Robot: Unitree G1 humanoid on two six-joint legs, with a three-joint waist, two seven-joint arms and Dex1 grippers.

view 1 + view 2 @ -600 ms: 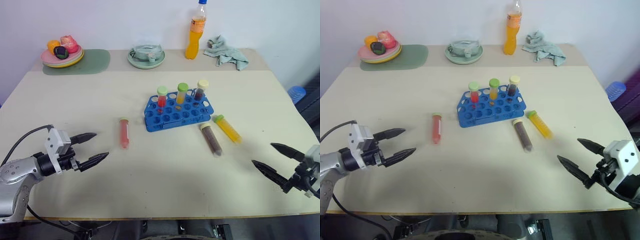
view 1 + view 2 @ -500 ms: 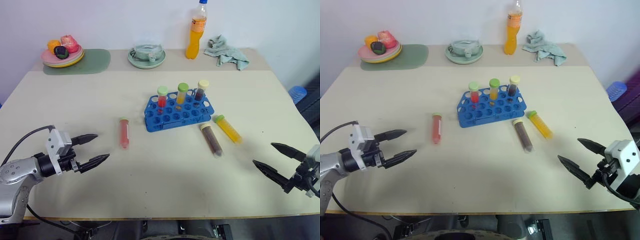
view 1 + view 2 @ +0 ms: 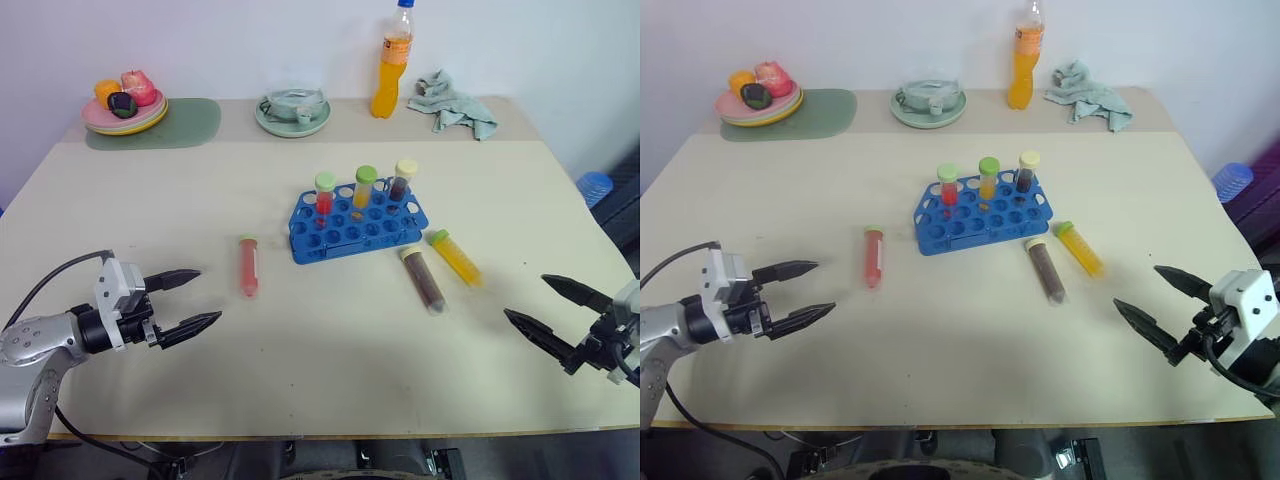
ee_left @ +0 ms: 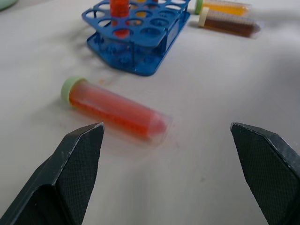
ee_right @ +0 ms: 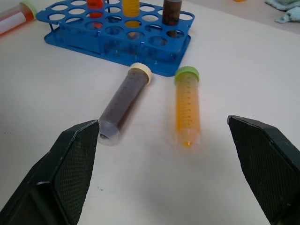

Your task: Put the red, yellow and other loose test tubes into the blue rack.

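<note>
Blue rack [image 3: 357,222] mid-bench, three tubes seated. Red tube [image 3: 248,266], brown tube [image 3: 423,279], yellow tube [image 3: 457,257] lay loose as before. Left claw [image 3: 188,299] crept toward red tube, right claw [image 3: 551,310] near yellow; both spread, empty. Pickup pending.

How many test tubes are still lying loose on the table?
3. A red tube lies left of the blue rack; a brown tube and a yellow tube lie side by side to its right. None seems hidden.
</note>
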